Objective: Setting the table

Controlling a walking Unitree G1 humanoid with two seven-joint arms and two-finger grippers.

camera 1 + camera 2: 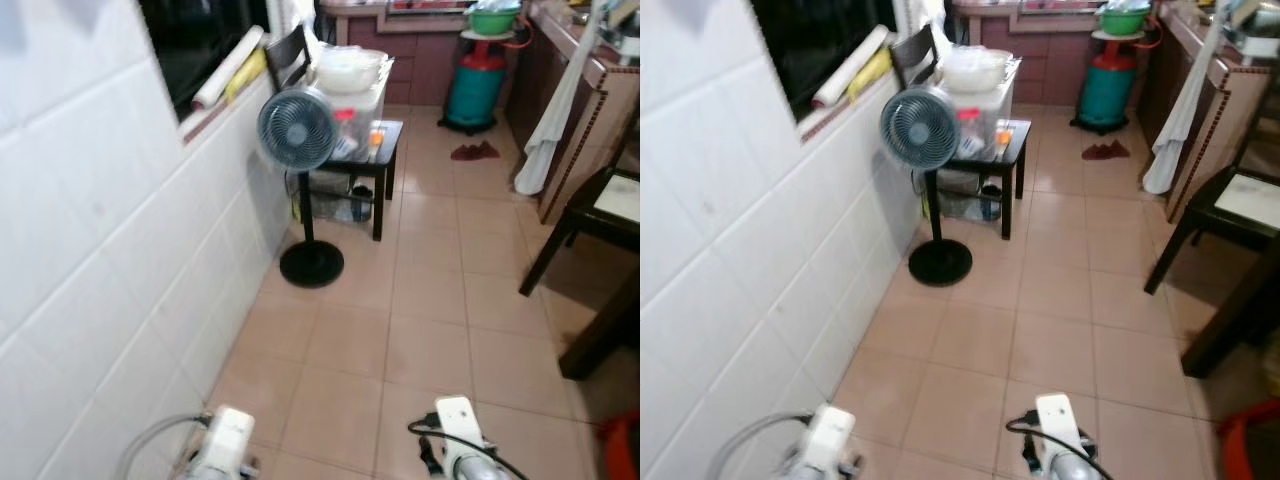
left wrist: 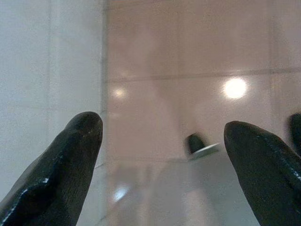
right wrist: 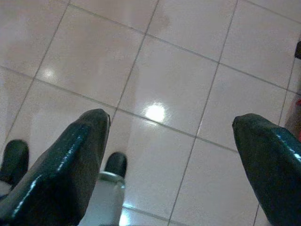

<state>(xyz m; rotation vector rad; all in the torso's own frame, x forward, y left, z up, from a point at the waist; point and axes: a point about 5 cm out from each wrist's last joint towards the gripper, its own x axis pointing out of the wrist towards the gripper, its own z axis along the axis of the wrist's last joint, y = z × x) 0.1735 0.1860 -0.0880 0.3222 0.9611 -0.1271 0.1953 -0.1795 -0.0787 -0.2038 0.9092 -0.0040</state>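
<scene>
Left eye view: tiled floor (image 1: 430, 300), white tiled wall (image 1: 90, 250) on left. One standing fan (image 1: 297, 128). One small black chair (image 1: 383, 150) behind it, carrying one clear box (image 1: 352, 100). One green gas cylinder (image 1: 478, 85) far back. Left gripper (image 2: 160, 155) and right gripper (image 3: 169, 150) hang over floor, fingers spread, holding nothing.
</scene>
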